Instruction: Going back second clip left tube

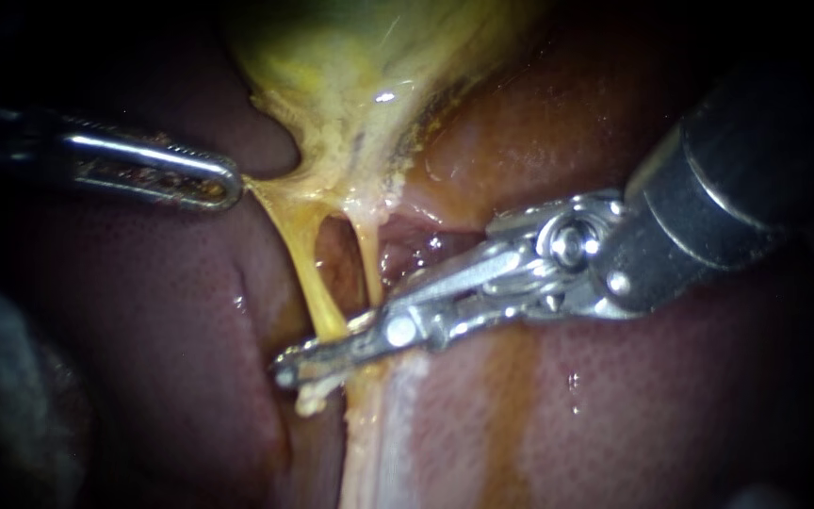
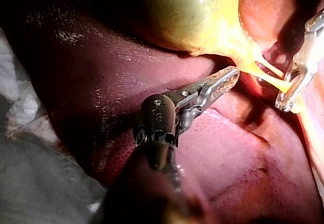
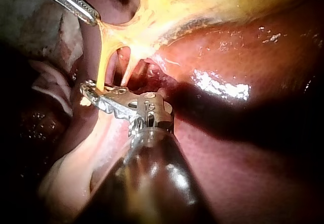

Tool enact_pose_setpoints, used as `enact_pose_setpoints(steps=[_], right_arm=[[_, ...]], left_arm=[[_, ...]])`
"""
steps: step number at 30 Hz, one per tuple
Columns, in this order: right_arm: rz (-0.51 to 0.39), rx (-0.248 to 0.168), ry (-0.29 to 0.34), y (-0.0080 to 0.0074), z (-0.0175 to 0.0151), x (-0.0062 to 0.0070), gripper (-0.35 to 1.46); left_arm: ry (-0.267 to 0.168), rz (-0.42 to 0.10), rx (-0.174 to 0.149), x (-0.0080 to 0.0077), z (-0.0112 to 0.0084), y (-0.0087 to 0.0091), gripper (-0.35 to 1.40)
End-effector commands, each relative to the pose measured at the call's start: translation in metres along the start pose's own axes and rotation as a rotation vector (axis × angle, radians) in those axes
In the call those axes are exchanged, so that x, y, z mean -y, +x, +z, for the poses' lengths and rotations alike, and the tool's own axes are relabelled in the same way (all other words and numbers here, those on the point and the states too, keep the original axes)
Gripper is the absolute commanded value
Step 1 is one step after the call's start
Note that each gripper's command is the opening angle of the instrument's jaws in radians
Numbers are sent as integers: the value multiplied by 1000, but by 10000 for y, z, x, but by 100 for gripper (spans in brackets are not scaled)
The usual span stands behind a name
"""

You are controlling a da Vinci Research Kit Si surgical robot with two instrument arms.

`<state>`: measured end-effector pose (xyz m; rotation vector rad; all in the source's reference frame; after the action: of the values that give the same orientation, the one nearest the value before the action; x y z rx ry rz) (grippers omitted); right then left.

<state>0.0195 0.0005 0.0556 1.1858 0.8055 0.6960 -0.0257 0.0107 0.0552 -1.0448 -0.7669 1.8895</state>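
The wet, dark red liver (image 1: 671, 415) is the working surface, with the glossy yellow-green gallbladder (image 1: 360, 75) on its far side. The slender steel left instrument (image 1: 231, 184) has its jaws clamped on the gallbladder's pale edge, which is stretched to the left. The thin yellow left tube (image 1: 305, 273) runs beside the right tube (image 1: 366, 264). The steel right instrument (image 1: 294, 369) has its jaws open around the left tube's near end. All three views show crumpled white cloth (image 2: 25, 112) beside the liver.
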Motion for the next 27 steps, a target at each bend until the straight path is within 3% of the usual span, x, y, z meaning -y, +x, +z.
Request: enact_pose_setpoints(steps=[1,6,10,13,19,27], right_arm=[[0,0,0,0,0,0,-35],[-1,-3,5,0,1,-2,-33],[-132,6,-3,-1,3,-4,3],[-161,4,-7,0,5,-5,26],[-263,3,-23,0,12,-8,41],[-403,-85,-148,10,26,-22,49]], left_arm=[[0,0,0,0,0,0,-35],[0,0,0,0,0,0,-35],[0,0,0,0,0,0,-35],[0,0,0,-1,0,0,-35],[0,0,0,-1,0,0,-35],[0,0,0,-3,2,0,-35]])
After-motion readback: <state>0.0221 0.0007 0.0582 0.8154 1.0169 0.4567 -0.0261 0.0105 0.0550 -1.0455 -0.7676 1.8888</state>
